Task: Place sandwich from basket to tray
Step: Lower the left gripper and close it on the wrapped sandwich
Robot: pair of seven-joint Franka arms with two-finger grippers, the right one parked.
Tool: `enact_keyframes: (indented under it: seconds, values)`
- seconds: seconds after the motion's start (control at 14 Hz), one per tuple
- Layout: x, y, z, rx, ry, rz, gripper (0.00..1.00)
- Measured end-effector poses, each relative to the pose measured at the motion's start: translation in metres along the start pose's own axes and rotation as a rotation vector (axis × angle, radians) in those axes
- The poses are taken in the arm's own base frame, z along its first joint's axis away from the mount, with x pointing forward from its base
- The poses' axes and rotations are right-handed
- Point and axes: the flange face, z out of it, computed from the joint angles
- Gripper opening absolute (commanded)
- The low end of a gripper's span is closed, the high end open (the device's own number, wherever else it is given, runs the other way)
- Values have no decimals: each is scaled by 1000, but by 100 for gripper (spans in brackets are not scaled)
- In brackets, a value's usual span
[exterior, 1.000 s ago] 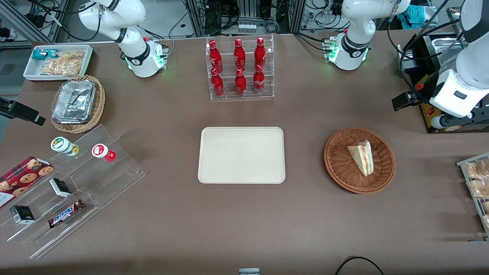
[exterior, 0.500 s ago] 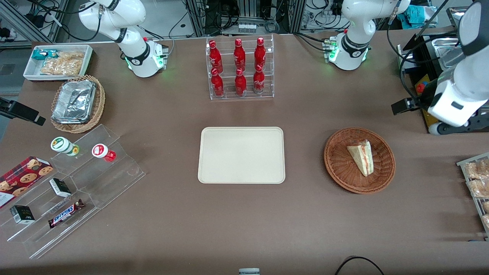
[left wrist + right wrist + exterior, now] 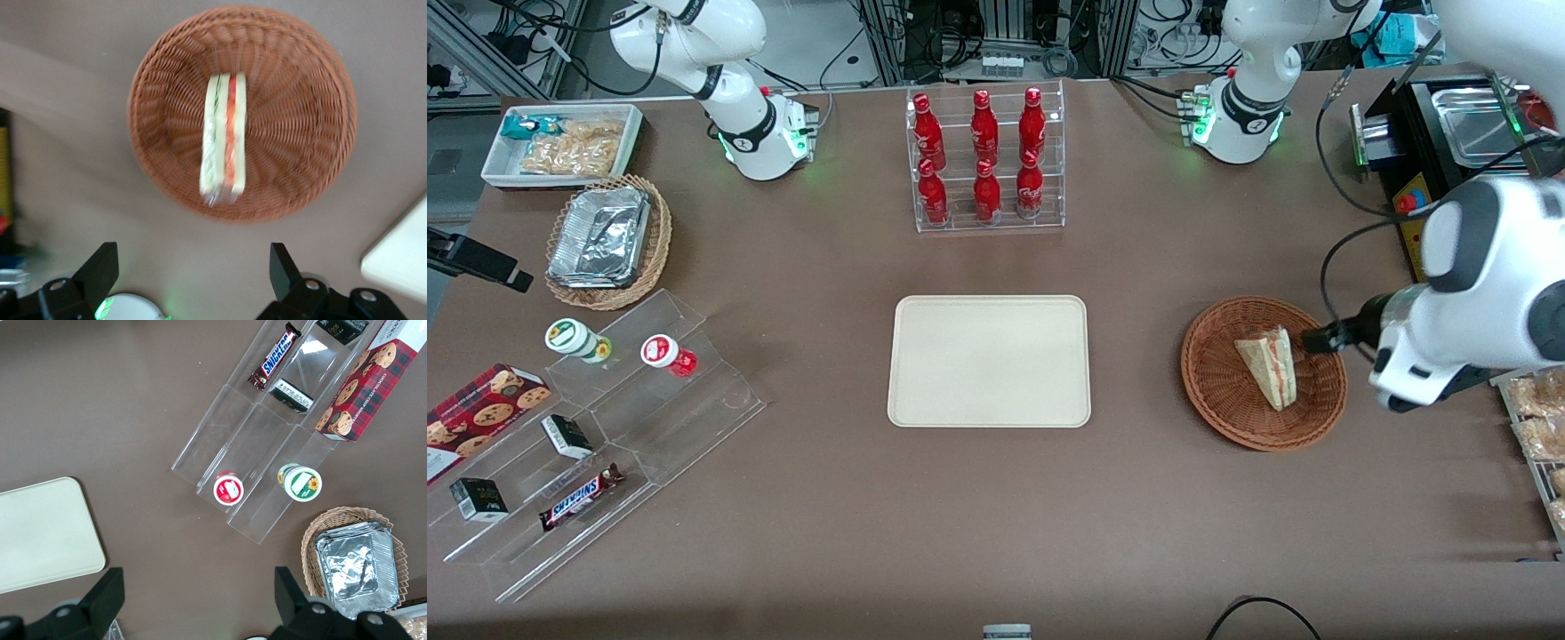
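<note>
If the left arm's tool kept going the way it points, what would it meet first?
Probably the sandwich in the basket: the open tool faces down at it, though its height above the basket is unclear.

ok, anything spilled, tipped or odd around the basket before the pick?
Nothing stands out. The sandwich sits on edge inside the basket, intact. The tray is bare and square to the table. The gripper hangs open above the basket's edge.

Even, bright overhead light fell on the tabletop (image 3: 827,498), shadows stayed soft, the foil containers (image 3: 599,236) glared, and the basket (image 3: 300,160) and sandwich (image 3: 223,137) showed clearly.
</note>
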Motion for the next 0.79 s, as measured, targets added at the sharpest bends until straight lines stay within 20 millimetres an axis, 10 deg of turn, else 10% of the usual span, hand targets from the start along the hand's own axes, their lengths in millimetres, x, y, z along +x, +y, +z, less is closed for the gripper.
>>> enact_keyframes:
  seconds: [0.79]
  values:
    - [13,6,123,-39,26,-107,100]
